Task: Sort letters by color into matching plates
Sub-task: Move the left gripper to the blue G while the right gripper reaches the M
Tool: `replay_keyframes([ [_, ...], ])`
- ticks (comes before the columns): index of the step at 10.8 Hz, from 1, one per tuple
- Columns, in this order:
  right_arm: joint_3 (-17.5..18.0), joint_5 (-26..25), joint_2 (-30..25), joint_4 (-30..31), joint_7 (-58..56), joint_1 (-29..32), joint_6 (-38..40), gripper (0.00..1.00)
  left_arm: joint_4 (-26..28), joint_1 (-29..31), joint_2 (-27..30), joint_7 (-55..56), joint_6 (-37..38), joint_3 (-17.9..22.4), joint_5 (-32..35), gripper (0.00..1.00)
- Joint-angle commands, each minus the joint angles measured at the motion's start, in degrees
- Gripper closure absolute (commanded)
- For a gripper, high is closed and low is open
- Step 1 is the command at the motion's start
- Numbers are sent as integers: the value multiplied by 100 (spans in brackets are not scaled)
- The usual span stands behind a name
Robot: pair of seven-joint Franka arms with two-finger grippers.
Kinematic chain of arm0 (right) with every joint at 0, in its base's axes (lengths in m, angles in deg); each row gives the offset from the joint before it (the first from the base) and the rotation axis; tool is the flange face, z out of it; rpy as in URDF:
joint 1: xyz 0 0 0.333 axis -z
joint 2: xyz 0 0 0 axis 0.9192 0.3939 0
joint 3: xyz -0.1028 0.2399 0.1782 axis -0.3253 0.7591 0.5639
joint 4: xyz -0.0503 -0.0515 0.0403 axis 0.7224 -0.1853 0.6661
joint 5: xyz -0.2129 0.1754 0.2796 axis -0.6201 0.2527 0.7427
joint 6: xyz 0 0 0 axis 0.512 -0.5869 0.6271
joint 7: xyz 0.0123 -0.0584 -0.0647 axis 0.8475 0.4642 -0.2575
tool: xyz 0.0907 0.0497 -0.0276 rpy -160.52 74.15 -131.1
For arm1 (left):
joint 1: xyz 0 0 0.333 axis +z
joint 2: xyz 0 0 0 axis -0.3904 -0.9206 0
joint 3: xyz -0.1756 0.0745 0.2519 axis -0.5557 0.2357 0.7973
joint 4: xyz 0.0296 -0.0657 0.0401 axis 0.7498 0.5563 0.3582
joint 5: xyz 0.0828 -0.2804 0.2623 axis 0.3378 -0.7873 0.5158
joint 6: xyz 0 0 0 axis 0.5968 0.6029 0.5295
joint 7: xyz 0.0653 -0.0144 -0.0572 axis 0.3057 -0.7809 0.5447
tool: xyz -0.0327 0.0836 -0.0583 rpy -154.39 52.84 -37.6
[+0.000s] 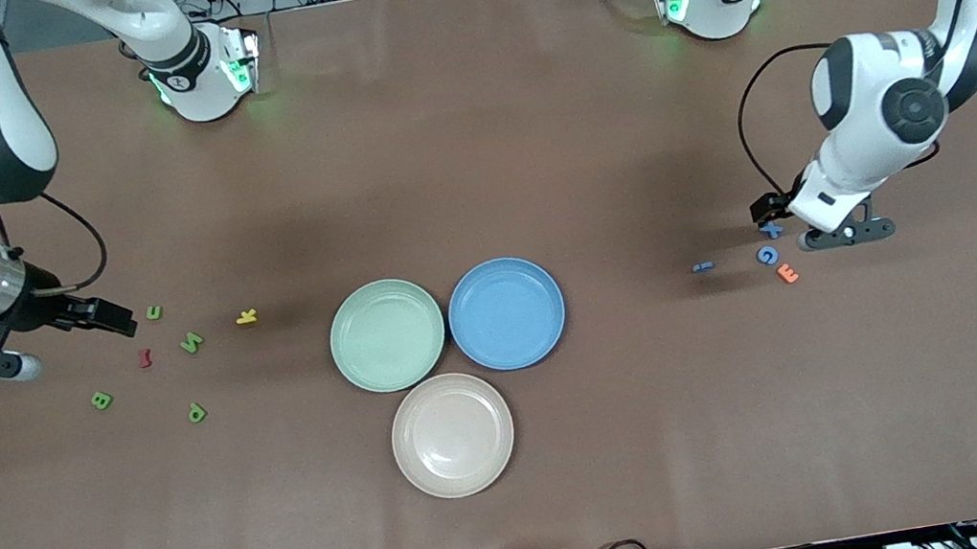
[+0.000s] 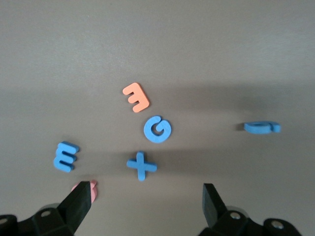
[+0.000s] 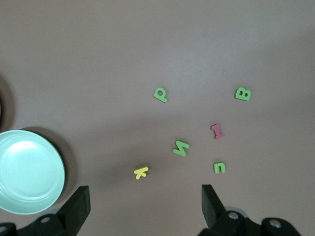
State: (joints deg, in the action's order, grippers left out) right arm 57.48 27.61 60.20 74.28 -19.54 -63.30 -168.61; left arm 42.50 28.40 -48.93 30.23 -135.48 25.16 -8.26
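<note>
Several green letters lie toward the right arm's end: n (image 1: 153,313), M (image 1: 191,342), B (image 1: 102,400) and P (image 1: 196,413). My right gripper (image 1: 107,317) (image 3: 142,191) hangs open and empty beside them. Blue letters lie toward the left arm's end: a plus (image 1: 770,228) (image 2: 141,165), a G (image 1: 767,254) (image 2: 157,129), an E (image 2: 65,156) and one on its edge (image 1: 703,266) (image 2: 262,128). My left gripper (image 1: 769,208) (image 2: 147,189) is open and empty well above the table near the plus. The pale green plate (image 1: 387,335) and the blue plate (image 1: 506,313) sit side by side mid-table with nothing in them.
A beige plate (image 1: 452,435) sits nearer the front camera than the two coloured plates. A red I (image 1: 144,358) and a yellow K (image 1: 247,317) lie among the green letters. An orange E (image 1: 788,273) and a pink letter (image 2: 92,189) lie among the blue ones.
</note>
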Motion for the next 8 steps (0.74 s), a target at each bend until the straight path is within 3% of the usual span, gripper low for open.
replay_keyframes([
  [1,15,160,285,60,705,36,-328,0,-103,-24,-550,739,-483,-19,649,0],
  [4,15,160,391,472,1031,123,-1048,0,-278,3,-867,749,-721,-19,649,0],
  [8,7,160,803,509,1225,150,-1419,0,-437,-6,-1149,775,-870,-19,649,0],
])
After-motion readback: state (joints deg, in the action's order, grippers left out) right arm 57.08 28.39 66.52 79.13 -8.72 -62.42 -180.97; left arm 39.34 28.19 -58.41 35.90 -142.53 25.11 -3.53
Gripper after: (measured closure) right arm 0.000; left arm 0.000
